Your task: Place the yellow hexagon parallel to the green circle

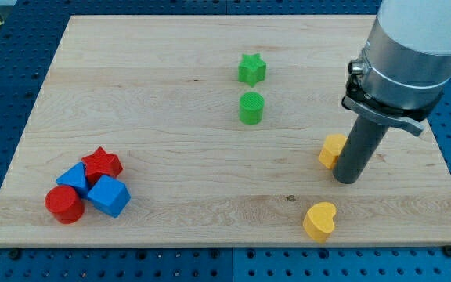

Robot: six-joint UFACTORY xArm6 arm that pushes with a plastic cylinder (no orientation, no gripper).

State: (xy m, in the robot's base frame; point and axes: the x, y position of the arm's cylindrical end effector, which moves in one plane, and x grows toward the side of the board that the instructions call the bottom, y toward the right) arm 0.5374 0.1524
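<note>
The yellow hexagon (332, 150) lies at the view's right on the wooden board (171, 196), partly hidden by my rod. My tip (348, 178) rests on the board just right of and slightly below the hexagon, touching or nearly touching it. The green circle (251, 108) stands up and to the left of the hexagon, near the board's middle top. The green star (251, 69) sits directly above the circle.
A yellow heart (319, 220) lies below my tip near the board's bottom edge. At the bottom left a cluster holds a red star (102, 164), a red circle (63, 204) and two blue blocks (108, 196), (73, 178). The arm's grey body (409, 47) fills the top right.
</note>
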